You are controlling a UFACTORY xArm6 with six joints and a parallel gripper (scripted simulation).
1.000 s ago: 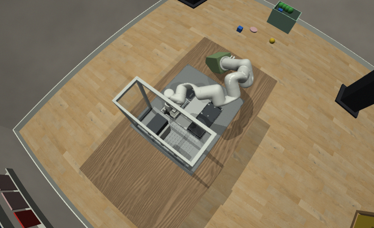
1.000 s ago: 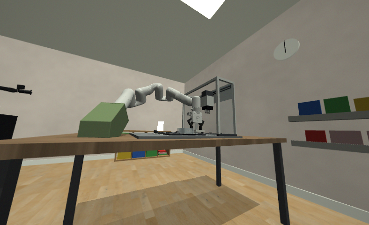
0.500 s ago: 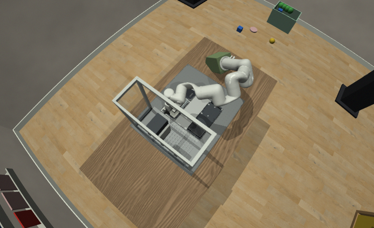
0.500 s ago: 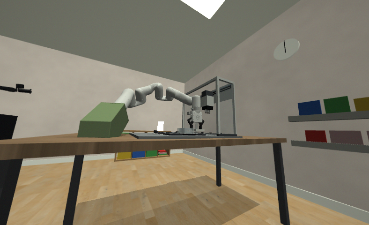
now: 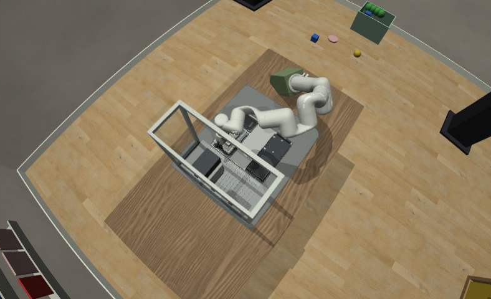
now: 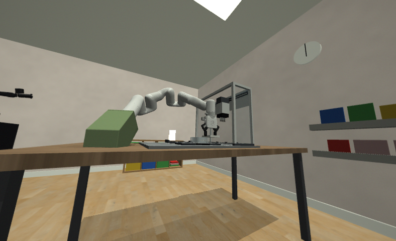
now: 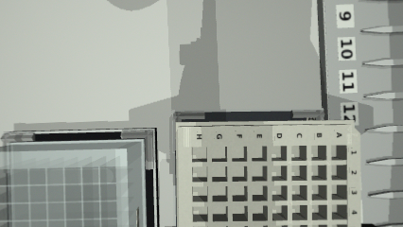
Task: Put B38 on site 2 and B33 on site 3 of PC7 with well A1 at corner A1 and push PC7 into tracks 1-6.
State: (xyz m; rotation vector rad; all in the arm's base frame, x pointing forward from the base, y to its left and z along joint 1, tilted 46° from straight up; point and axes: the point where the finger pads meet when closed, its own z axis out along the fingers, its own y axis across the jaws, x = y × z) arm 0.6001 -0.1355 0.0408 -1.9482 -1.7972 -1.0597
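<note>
Cream 96-well plate B38 [image 7: 267, 175] sits clamped in the widely spread pincer [image 6: 211, 133], directly beneath it, beside the glassy deep-well block B83 [image 7: 71, 182].

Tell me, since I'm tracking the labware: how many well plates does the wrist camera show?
2. A plate with lettered columns and numbered rows sits lower right, beside the track numbers. A clear, finer-gridded plate sits lower left. Both run off the frame; others may lie outside it.
</note>
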